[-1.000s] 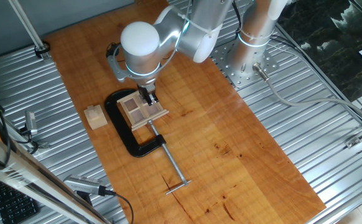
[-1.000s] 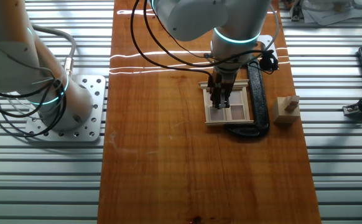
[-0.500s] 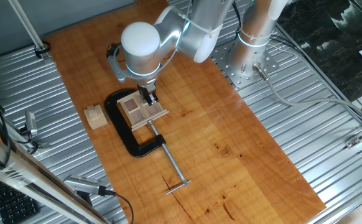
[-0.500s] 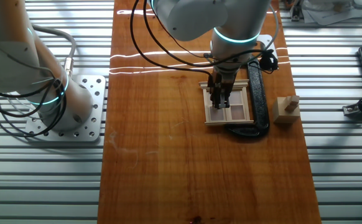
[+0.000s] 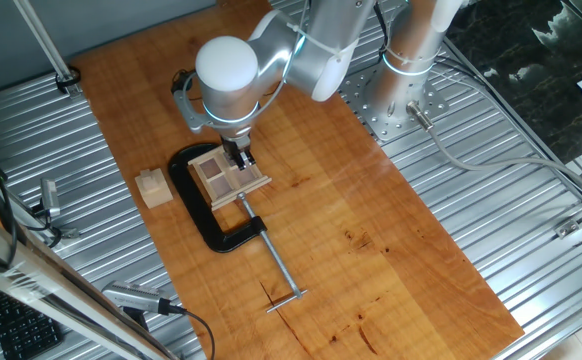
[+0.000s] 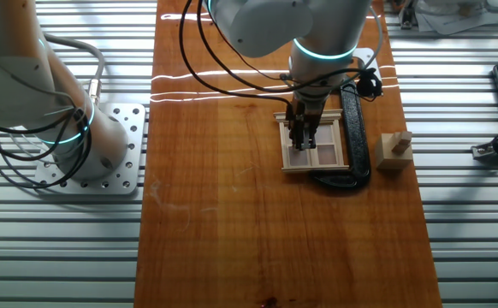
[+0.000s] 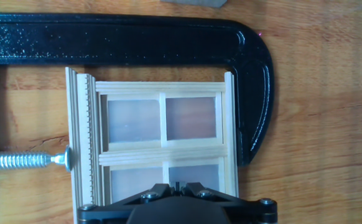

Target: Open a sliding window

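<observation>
We see the wooden tabletop [image 5: 371, 230] running diagonally through one fixed view, flanked by ribbed aluminium decking [image 5: 531, 240] on both sides. The Flexiv Rizon arm [image 5: 301, 50] comes in from the upper right of that frame, with its white rounded joint above the work area at upper centre-left.

Black C-clamp [image 5: 206, 215] lies flat on the wood, left of centre. Its steel screw [image 5: 271, 265] runs toward the lower centre and ends in a crossbar handle. In the hand view the clamp body [image 7: 168, 40] wraps the top and right of the frame, and the screw tip [image 7: 25, 160] comes in from the left edge, pad touching the window's left rail.

The sliding window [image 5: 226, 175] sits inside the clamp's throat, lying flat. In the other fixed view it [image 6: 322, 154] is right of centre, just left of the clamp bar [image 6: 354, 128]. In the hand view [image 7: 159, 146] we see four brownish panes, a crossbar and a ribbed left rail.

Gripper [image 6: 303, 141] points straight down onto the window's left half in the other fixed view. Fingertips sit close together at the lower pane edge in the hand view [image 7: 182, 185]; we cannot tell whether they pinch anything.

Small wooden cube [image 5: 153, 187] rests on the wood just left of the clamp, apart from it; in the other fixed view it [image 6: 394, 151] is near the board's right edge.
</observation>
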